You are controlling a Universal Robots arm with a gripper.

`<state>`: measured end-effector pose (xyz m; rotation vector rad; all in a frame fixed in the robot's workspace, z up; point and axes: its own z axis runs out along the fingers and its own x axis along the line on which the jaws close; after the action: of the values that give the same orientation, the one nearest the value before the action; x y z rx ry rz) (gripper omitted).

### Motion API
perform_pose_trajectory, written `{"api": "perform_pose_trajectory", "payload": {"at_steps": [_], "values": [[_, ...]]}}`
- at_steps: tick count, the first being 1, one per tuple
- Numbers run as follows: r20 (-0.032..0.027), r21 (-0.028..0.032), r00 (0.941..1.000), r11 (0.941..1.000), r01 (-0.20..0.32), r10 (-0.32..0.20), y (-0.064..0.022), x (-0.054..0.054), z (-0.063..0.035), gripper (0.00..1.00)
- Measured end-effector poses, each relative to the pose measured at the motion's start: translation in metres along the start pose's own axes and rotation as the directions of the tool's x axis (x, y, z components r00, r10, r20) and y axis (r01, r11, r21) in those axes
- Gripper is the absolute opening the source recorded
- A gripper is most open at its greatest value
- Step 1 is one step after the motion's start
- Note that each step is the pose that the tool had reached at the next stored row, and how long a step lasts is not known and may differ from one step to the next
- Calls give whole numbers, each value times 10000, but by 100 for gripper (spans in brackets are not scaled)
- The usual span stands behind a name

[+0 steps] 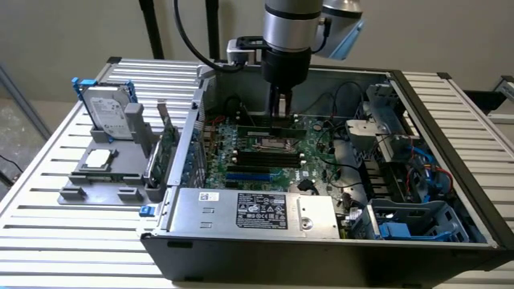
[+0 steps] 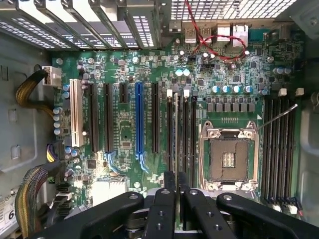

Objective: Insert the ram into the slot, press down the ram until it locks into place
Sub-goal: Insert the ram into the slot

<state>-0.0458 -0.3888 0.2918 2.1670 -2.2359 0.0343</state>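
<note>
Remote session, mid-task: inside the open computer case [image 1: 321, 259], my gripper [image 1: 278, 120] hangs over the motherboard [image 1: 221, 174], its fingers [image 2: 169, 185] clamped on the ram [image 1: 277, 130], which sits level across the exterior view. Through the wrist camera I see the stick edge-on, running along the slot [image 2: 171, 124] in the black bank between the CPU socket [image 2: 228, 159] and the blue socket [image 2: 138, 119]. I cannot tell whether it touches the slot. Outside the case, on the exterior view's left, a hard drive [image 1: 108, 111] stands at the far end of a grey tray [image 1: 96, 180].
</note>
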Motion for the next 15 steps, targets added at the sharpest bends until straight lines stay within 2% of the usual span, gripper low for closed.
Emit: {"api": "perform_pose_trajectory", "payload": {"at_steps": [6,15], "values": [[-68,3,10000,10000,-2,2,-5,-4,109,13],[-206,7,9998,10000,-4,4,-11,-9,255,13]]}}
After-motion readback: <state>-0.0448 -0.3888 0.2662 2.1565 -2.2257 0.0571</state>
